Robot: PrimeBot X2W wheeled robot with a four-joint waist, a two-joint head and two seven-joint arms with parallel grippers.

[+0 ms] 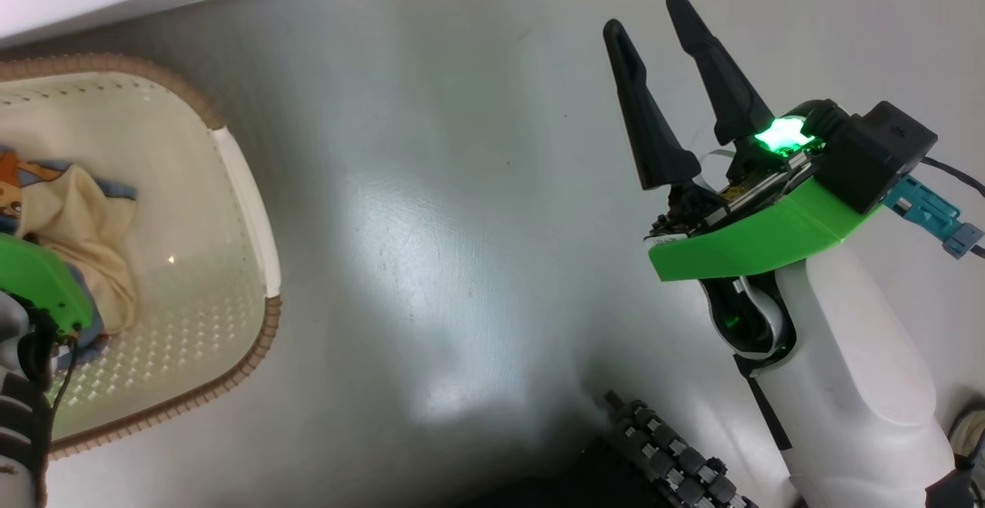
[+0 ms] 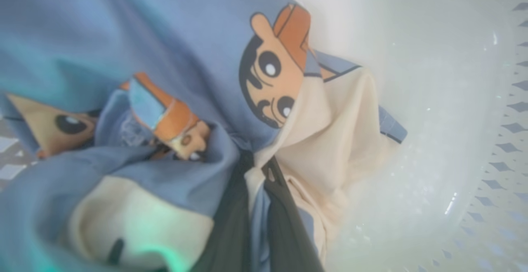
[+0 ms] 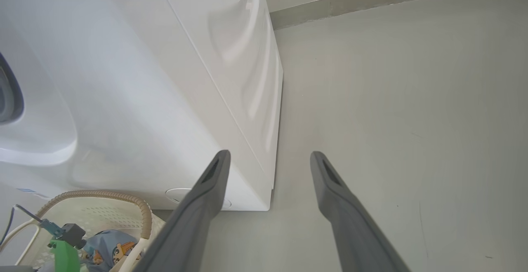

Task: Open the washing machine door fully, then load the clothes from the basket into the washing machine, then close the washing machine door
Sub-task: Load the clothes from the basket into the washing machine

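left gripper (image 2: 258,162) with jaws pinched together, right gripper (image 1: 645,13) with jaws wide apart atop a pale forearm (image 1: 846,362)

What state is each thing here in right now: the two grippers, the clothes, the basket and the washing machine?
washing machine: standing on the floor; open or closed, cannot tell.
basket: upright on the floor beside the washing machine.
clothes: crumpled in the basket.
left gripper: shut on the clothes.
right gripper: open, empty, above the floor.
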